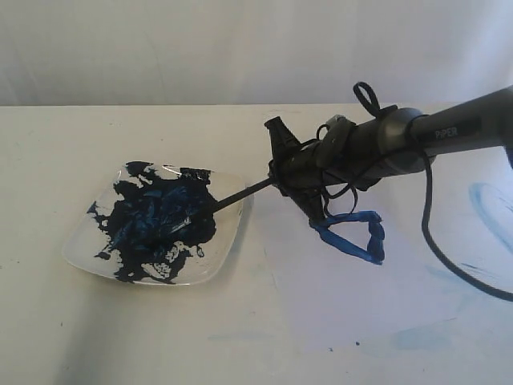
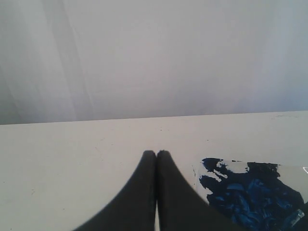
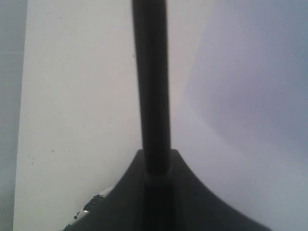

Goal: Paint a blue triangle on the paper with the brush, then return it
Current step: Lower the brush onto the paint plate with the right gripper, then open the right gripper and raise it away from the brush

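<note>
While the right end effector [image 1: 279,170] reached across toward the plate [image 1: 234,239], its jaws were pinched narrowly on the brush [image 1: 240,195]. The right wrist view confirmed it: the black handle [image 3: 151,86] ran straight out from between the two pads, clamped at its rear part, with no gap visible on either side. The brush slanted down and away from the grip. Its tip was buried in the dark blue paint [image 1: 160,218] on the plate, so the bristles could not be seen.

Handling call: the brush looked light, thin and stiff, with a smooth handle likely to twist or slip in a loose pinch. The wet tip would smear whatever it brushed. Best hold was on the bare handle well back from the bristles, as it was here.

The left end effector [image 2: 156,156] had its fingers pressed together, empty, high over the surface [image 1: 80,321] near the plate's edge.

Beyond the grip, the blue triangle [image 1: 349,247] sat on the paper [image 1: 321,301], a thick outline partly hidden under the right arm. The painting looked done. Brush over the plate probably meant the return step, though not yet released.
</note>
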